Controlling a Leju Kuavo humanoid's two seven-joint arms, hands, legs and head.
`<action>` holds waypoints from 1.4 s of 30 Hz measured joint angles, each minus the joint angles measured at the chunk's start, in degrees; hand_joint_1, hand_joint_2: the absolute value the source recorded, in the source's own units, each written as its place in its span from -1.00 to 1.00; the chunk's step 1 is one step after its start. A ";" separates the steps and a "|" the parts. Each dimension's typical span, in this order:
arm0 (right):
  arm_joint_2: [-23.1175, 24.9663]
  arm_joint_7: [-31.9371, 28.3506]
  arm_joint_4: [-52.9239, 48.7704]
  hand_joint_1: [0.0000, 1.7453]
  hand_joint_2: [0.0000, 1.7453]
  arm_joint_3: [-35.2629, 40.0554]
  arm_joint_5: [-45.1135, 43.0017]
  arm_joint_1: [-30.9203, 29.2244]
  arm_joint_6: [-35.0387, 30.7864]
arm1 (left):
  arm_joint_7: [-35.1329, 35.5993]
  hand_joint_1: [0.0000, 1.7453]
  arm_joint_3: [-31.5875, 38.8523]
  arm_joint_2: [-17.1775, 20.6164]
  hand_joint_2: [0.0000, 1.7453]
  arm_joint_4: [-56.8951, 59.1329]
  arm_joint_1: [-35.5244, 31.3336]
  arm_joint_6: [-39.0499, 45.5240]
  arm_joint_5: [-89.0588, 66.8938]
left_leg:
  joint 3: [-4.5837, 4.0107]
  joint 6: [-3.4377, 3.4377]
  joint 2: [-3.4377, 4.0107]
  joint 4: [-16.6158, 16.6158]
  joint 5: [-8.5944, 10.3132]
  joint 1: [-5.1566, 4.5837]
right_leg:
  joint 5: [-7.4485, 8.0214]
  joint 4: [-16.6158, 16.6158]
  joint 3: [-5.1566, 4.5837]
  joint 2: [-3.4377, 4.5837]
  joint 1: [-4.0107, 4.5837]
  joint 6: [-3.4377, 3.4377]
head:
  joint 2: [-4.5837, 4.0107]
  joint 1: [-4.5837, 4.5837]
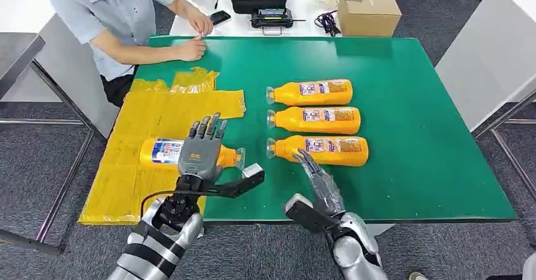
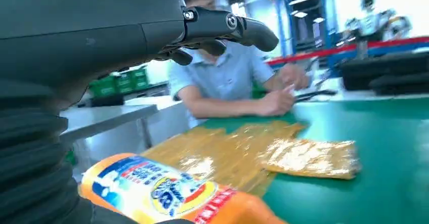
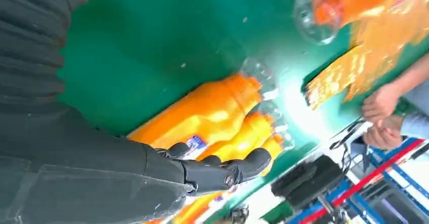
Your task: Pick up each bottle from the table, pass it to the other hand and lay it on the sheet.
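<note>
Left hand (image 1: 201, 150) is hovering flat over the bottle on the sheet (image 1: 165, 152), fingers spread and holding nothing; the left wrist view is showing daylight between fingers (image 2: 238, 27) and label, so, as I judge it, this bottle is already delivered. That bottle is lying on its side on the sheet (image 1: 133, 185), cap toward the mat centre, lengthwise so it is not rolling off.

The sheet is covering the mat's (image 1: 417, 166) left edge and overhanging it, putting the drop zone within the left arm's reach.

Right of the sheet, three bottles are lying side by side on the mat, caps toward the sheet: far bottle (image 1: 313, 92), middle bottle (image 1: 319, 120), near bottle (image 1: 322, 150). The row is sitting in the right arm's reach, which suits a pickup there and a hand-over.

Right hand (image 1: 322, 185) is extending toward the near bottle, fingers apart, fingertips at or just short of its neck end; contact cannot be confirmed. It is holding nothing.

Beyond the sheet, a person (image 1: 120, 14) is sitting with hands resting on the mat's far edge, clear of the bottles.
</note>
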 measured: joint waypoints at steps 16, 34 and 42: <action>-5.20 10.39 -2.43 -1.00 1.00 -2.21 23.40 -2.43 -9.16 | -34.19 -1.00 0.09 -6.58 1.00 -8.68 11.21 -2.01 41.61 | -0.02 0.10 0.04 0.00 -0.07 -0.07 | 0.00 -0.02 -0.03 0.01 -0.06 0.01 | 0.00 -0.04; -8.50 11.74 4.96 -1.00 1.00 -2.69 24.75 -9.47 -7.81 | -35.37 -1.00 -1.47 -6.51 1.00 -9.64 11.77 -4.37 48.63 | -0.03 0.10 0.01 0.00 -0.06 -0.07 | 0.00 -0.01 -0.02 0.00 -0.06 0.02 | 0.00 -0.07; -8.68 12.24 5.79 -1.00 1.00 -2.60 24.64 -9.55 -7.28 | -35.17 -1.00 -1.47 -6.51 1.00 -9.64 11.77 -4.35 48.02 | -0.03 0.10 0.00 0.00 -0.06 -0.08 | 0.00 -0.01 -0.01 -0.01 -0.07 0.03 | 0.00 -0.07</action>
